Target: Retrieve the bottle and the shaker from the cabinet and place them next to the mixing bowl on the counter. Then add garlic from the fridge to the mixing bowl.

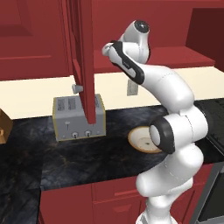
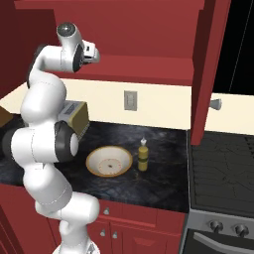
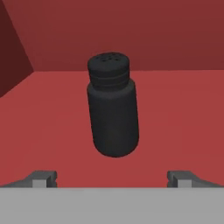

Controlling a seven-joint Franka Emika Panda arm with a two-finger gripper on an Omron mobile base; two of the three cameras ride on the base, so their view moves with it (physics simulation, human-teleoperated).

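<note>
The black shaker (image 3: 112,109) stands upright on the red shelf (image 3: 183,113) of the cabinet (image 2: 149,44), straight ahead of my gripper (image 3: 113,178). The fingertips (image 3: 43,177) are spread wide, short of the shaker, with nothing between them. The olive-yellow bottle (image 2: 143,158) stands on the black counter (image 2: 163,186), just right of the mixing bowl (image 2: 109,161), which is also partly behind my arm in the left base view (image 1: 139,139). My arm reaches up to the cabinet opening. The garlic and the fridge are out of view.
The cabinet's red door (image 2: 204,74) hangs open with its round knob (image 2: 216,104) facing right; the other door, its knob facing left, is in the left base view (image 1: 85,61). A grey toaster (image 1: 78,117) sits left of the bowl. A stove (image 2: 221,168) borders the counter on the right.
</note>
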